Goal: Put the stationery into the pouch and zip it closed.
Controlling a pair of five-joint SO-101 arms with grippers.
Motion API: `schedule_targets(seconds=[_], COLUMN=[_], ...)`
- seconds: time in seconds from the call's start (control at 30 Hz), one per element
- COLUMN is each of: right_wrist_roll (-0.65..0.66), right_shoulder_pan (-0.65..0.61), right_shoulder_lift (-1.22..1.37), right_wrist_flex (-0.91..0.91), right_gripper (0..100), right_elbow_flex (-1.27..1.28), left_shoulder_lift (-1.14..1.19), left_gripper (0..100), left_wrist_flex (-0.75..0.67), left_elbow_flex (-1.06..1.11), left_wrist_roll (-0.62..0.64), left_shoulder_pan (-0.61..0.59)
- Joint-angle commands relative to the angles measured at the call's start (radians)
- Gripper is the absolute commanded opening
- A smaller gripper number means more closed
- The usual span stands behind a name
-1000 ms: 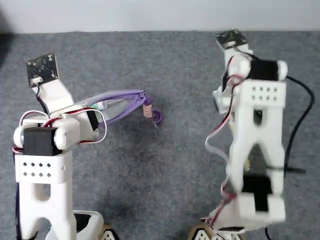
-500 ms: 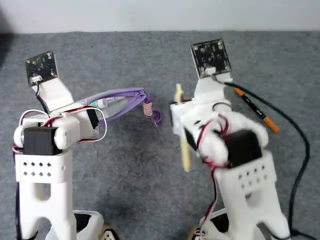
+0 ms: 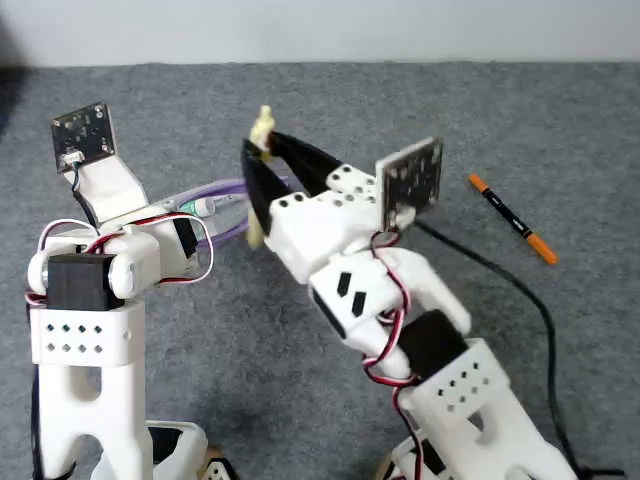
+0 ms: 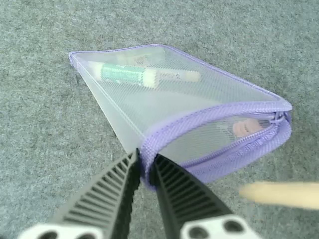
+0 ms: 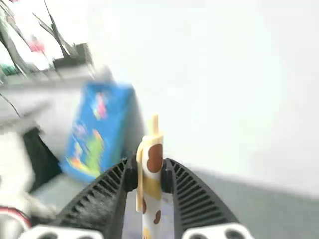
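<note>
A see-through pouch (image 4: 189,104) with a purple zipper lies on the grey mat, its mouth open. Inside is a green-and-white stick (image 4: 144,74), and a small pink item (image 4: 245,128) is outside at the pouch's zipper end. My left gripper (image 4: 144,167) is shut on the pouch's purple rim (image 4: 149,144). My right gripper (image 5: 149,174) is shut on a cream pen with brown spots (image 5: 152,162). In the high view that gripper (image 3: 262,145) holds the pen (image 3: 263,122) tilted over the pouch (image 3: 222,205). The pen's tip (image 4: 279,194) hangs just beside the pouch mouth. An orange marker (image 3: 510,218) lies at the right.
A black cable (image 3: 500,280) trails across the mat to the right of the right arm. A blue box (image 5: 97,132) stands against the white wall beyond the table. The mat's far edge (image 3: 330,65) meets that wall.
The right arm has swung left from the table's right side, carrying the cream pen over to the pouch. The orange marker has come into sight. The left arm has stayed still.
</note>
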Motion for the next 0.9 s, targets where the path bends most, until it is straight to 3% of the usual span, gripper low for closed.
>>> schedule_targets(seconds=[0.0, 0.23, 0.57, 0.7, 0.87], right_wrist_roll=[-0.005, 0.071, 0.08, 0.081, 0.035], right_shoulder_pan=[-0.025, -0.025, -0.027, -0.021, -0.03], right_shoulder_lift=[-0.018, 0.081, 0.191, 0.168, 0.064], right_wrist_flex=[-0.216, -0.397, -0.395, -0.242, 0.059], right_gripper=[0.7, 0.7, 0.9, 2.8, 20.0], right_elbow_flex=[0.049, 0.064, 0.18, 0.187, 0.098], left_shoulder_lift=[0.002, 0.002, 0.002, 0.0, 0.0], left_gripper=[1, 1, 1, 1, 1], left_wrist_flex=[-0.021, -0.021, -0.021, -0.021, -0.028], left_elbow_flex=[-0.007, -0.007, -0.007, -0.007, -0.007], left_wrist_roll=[0.008, 0.008, 0.008, 0.008, 0.008], left_shoulder_pan=[0.011, 0.011, 0.011, 0.011, 0.011])
